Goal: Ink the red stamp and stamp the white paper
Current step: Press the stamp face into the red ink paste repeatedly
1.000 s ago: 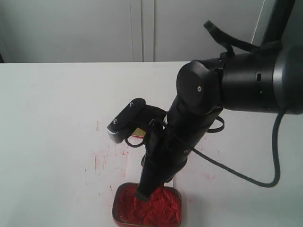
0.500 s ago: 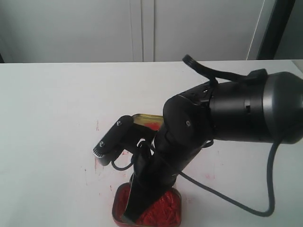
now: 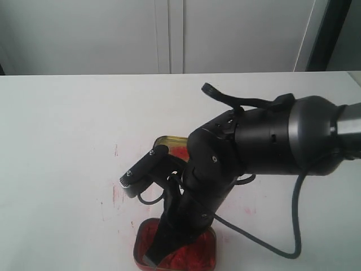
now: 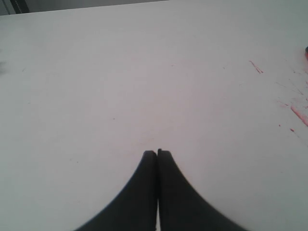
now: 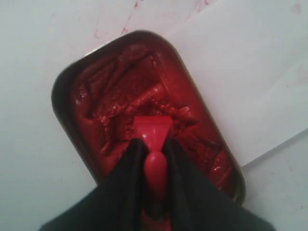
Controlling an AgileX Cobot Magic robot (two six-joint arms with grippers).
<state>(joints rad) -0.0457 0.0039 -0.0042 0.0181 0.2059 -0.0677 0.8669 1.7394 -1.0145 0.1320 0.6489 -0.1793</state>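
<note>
1. My right gripper (image 5: 153, 144) is pinching the small bright red plastic stamp (image 5: 152, 129) by its narrow handle. One black finger sits on each side, and the square base points away from the wrist
2. The stamp is over the rectangular metal tin (image 5: 57, 98) of lumpy red paste. Its base is down at the paste near the middle of the tin, but I cannot tell whether it is pressed in
3. The white paper slip (image 5: 240, 67) lies flat on the desk, touching the tin's rim along one side and apart from the stamp
4. In the exterior view the right arm has sunk and swung left compared with a second ago. The big joint that stood high on the right is now lower and nearer the middle
5. Over the same second the right gripper (image 3: 153, 258) tip has gone from the back middle of the tin to its front left part
6. That shift has uncovered a second gold-rimmed tin (image 3: 164, 139) behind the arm, which was almost hidden a second ago
7. My left gripper (image 4: 157, 153) has its black fingers pressed together with nothing between them. It hangs over the white desk (image 4: 120, 72), with a few red streaks (image 4: 298, 115) nearby
</note>
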